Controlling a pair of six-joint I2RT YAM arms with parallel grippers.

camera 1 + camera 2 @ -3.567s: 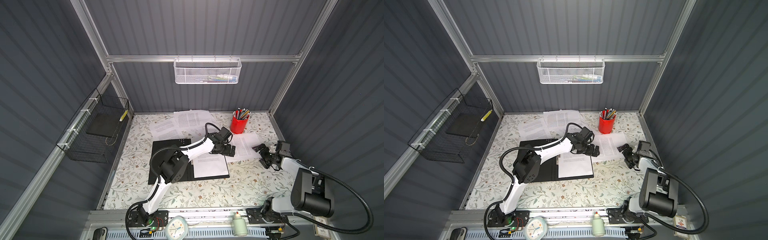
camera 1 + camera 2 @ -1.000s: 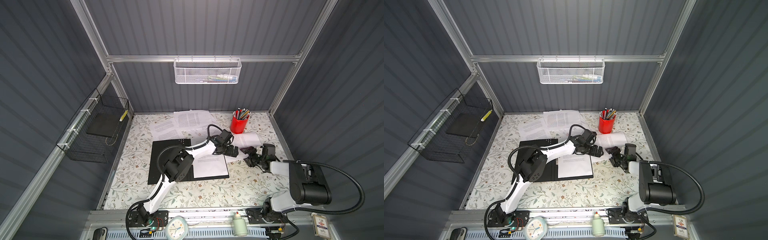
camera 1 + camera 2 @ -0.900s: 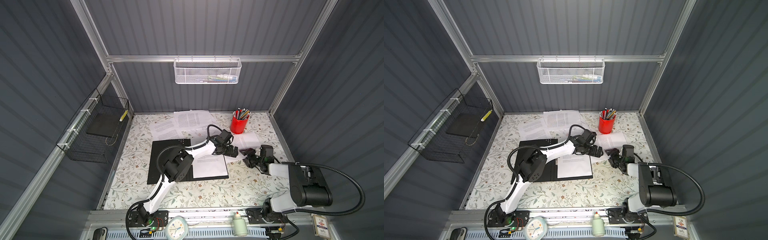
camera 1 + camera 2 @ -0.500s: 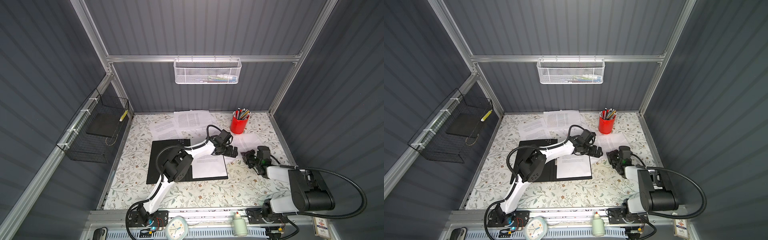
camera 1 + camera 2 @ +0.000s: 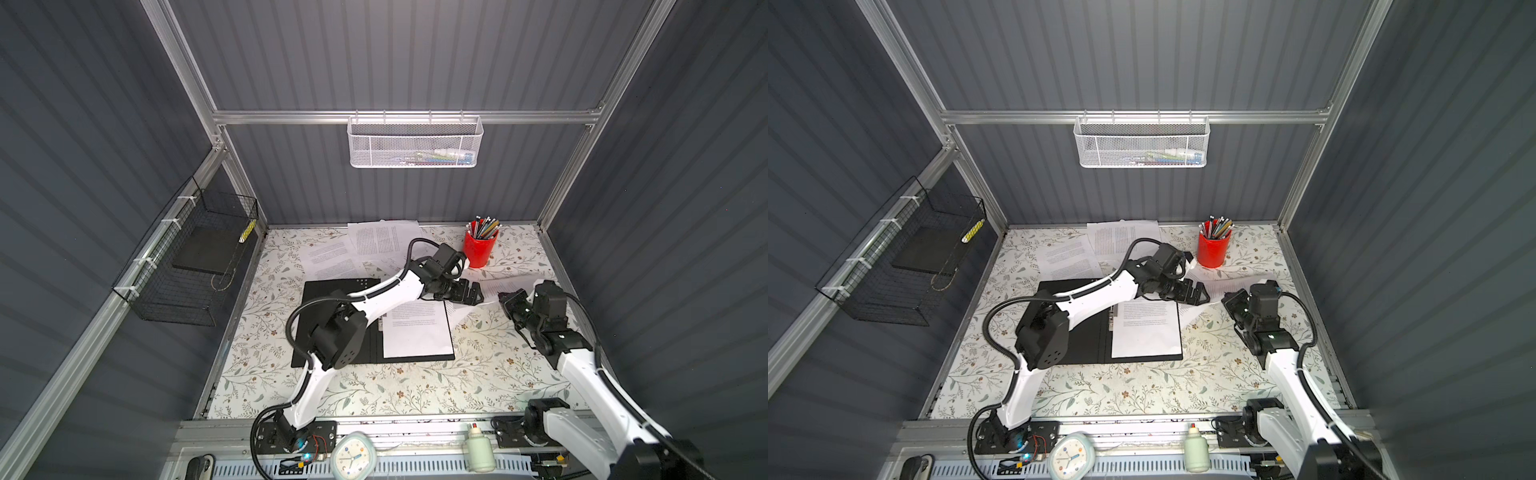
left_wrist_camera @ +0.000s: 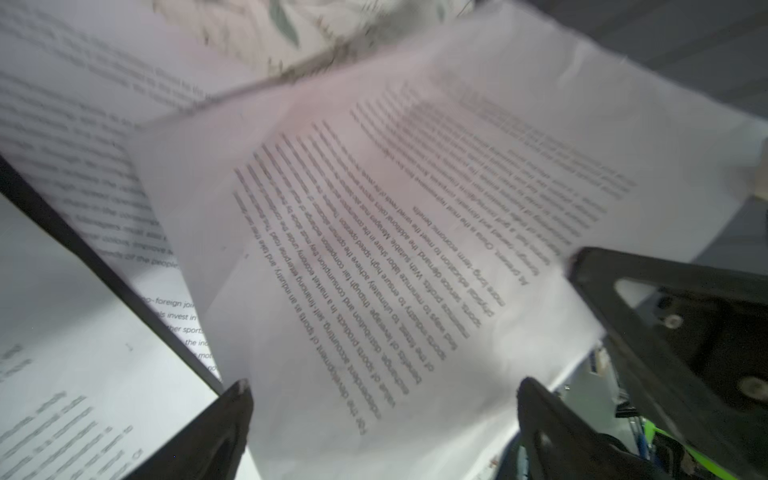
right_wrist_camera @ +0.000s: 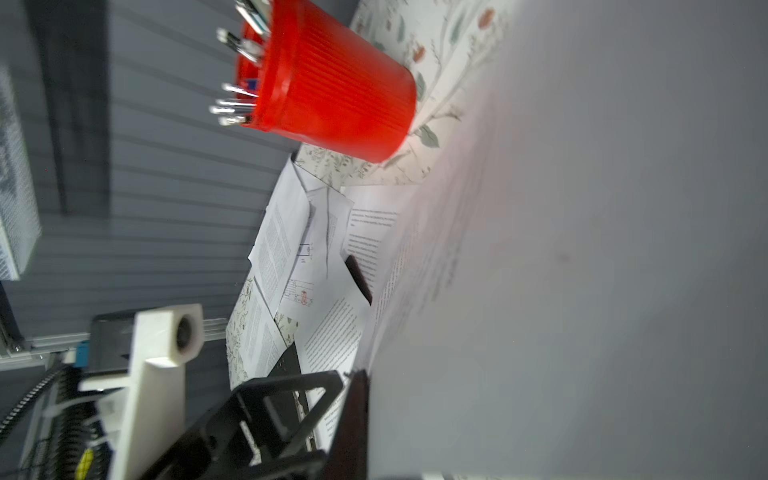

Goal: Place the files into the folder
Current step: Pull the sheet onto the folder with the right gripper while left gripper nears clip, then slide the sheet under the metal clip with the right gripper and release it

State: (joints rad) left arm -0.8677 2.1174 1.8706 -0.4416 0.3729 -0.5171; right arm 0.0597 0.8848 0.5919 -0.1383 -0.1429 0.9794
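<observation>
The folder [image 5: 318, 293] [image 5: 1086, 349] lies open and black in the middle of the table, with one printed sheet [image 5: 417, 336] [image 5: 1146, 336] on its right half. My right gripper [image 5: 508, 300] [image 5: 1231, 301] [image 7: 370, 424] is shut on the edge of another sheet [image 5: 519, 284] [image 5: 1237, 284] [image 7: 582, 291], which lifts off the table. The same sheet [image 6: 415, 249] spreads in front of my left gripper [image 5: 473, 293] [image 5: 1198, 297] [image 6: 382, 399], open just right of the folder's far corner. More files [image 5: 374, 241] [image 5: 1121, 239] [image 7: 291, 249] lie loose at the back.
A red pen cup [image 5: 480, 249] [image 5: 1214, 249] [image 7: 332, 83] stands at the back right, close behind the lifted sheet. A black wire basket [image 5: 195, 266] hangs on the left wall, a white mesh basket [image 5: 415, 143] on the back wall. A clock [image 5: 353, 457] and a bottle [image 5: 478, 449] sit at the front rail.
My right gripper has closed on the sheet's edge and its arm has moved up, raising the sheet. The left arm has risen a little and stays open.
</observation>
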